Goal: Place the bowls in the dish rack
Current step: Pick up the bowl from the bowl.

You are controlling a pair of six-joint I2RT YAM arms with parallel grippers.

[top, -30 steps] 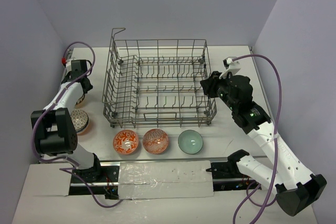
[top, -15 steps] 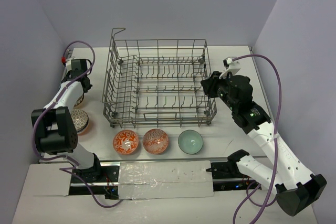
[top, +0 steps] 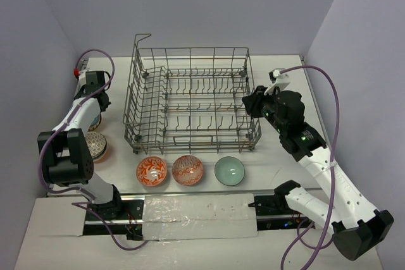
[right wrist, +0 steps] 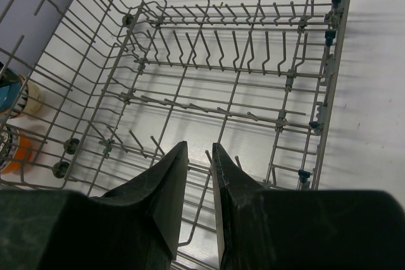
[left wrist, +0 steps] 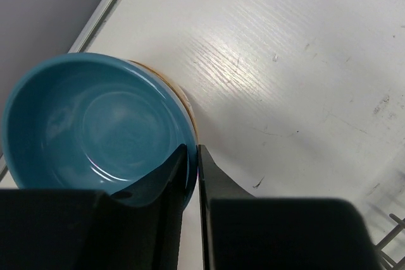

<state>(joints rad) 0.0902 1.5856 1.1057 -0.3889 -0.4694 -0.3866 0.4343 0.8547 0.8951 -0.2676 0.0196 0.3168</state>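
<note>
The teal-blue bowl (left wrist: 95,131) sits nested on a tan bowl (left wrist: 188,109) at the table's far left. My left gripper (left wrist: 192,151) is shut on its rim, one finger inside and one outside. From above, that gripper (top: 96,109) hangs over this stack (top: 95,121), left of the dish rack (top: 190,102). The rack (right wrist: 240,86) holds no bowls. My right gripper (right wrist: 200,147) hovers over its right end with a narrow gap and nothing between the fingers. Two orange-red patterned bowls (top: 152,171) (top: 187,170) and a pale green bowl (top: 229,171) line up in front of the rack.
A brown-and-cream patterned bowl stacked on an orange one (top: 96,145) stands at the left, near the left arm's elbow. The rack's tall wire side (top: 130,112) rises close to the right of the left gripper. A side wall (top: 38,93) borders the table's left edge.
The left gripper's jaws have closed onto the teal-blue bowl's rim, and its wrist shifted slightly. The right arm has stayed in place over the rack.
</note>
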